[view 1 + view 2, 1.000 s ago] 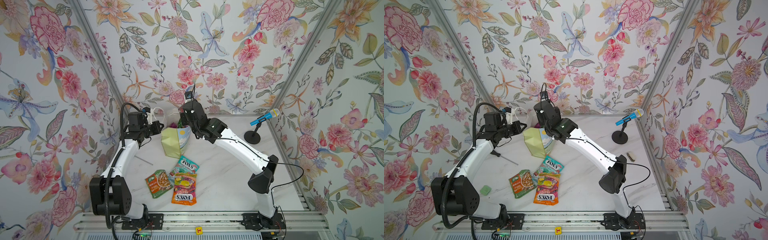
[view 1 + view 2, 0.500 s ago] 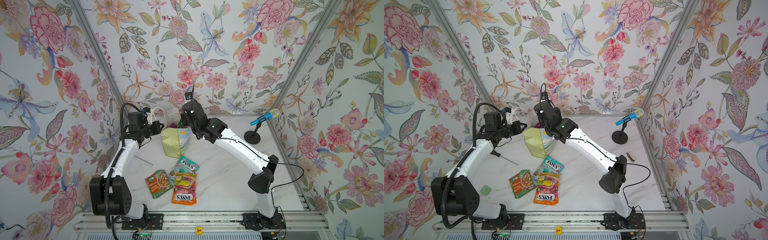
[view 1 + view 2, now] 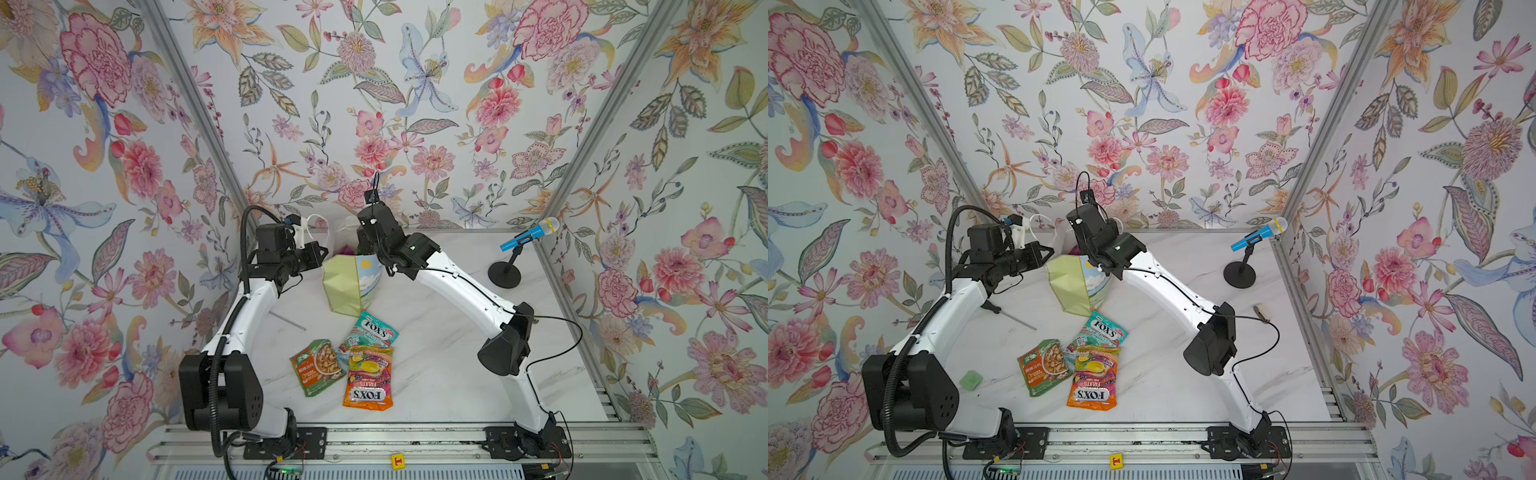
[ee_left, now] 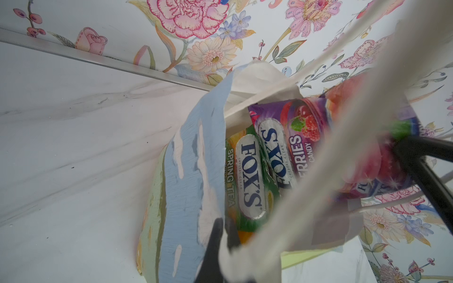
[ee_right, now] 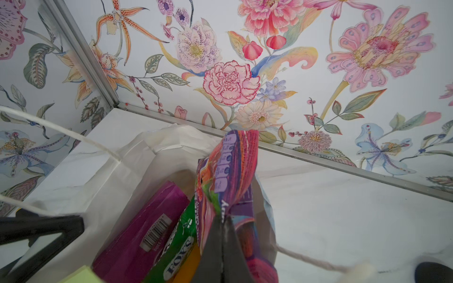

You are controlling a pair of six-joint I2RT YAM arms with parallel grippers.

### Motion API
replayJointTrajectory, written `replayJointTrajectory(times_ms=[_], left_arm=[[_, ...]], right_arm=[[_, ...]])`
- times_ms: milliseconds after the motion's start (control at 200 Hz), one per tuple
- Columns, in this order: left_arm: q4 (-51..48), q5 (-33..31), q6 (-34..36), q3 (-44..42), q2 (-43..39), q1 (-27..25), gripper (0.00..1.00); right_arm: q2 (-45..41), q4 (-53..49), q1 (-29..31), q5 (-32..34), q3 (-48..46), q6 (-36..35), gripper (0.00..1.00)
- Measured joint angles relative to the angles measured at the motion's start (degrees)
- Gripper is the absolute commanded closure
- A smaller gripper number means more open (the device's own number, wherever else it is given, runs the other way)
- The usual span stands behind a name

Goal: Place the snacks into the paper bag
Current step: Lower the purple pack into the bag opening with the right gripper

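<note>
Right gripper (image 5: 222,220) jaws pressed together on purple FOX'S packet (image 5: 228,171). Packet upright, lower part down in paper bag (image 3: 345,286) mouth, top poking out. Left gripper (image 3: 321,254) pinched shut on bag's top edge, by white rope handle (image 4: 348,137). Inside bag already: green FOX'S packet (image 4: 247,176), magenta packet (image 5: 144,230) w/ barcode. Bag sits toward back of marble table (image 3: 436,374), between both arms. Flat in front of bag: teal FOX'S packet (image 3: 372,330) and orange FOX'S packet (image 3: 368,376) overlapping, nut pouch (image 3: 318,365) just beside.
</note>
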Motion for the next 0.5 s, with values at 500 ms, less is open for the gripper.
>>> replayJointTrajectory(times_ms=[500], left_arm=[[0.4,0.7,0.0,-0.2,0.0,0.0,1.00]], right_arm=[[0.3,-1.1,-0.9,-2.2,1.0,0.9,1.00]])
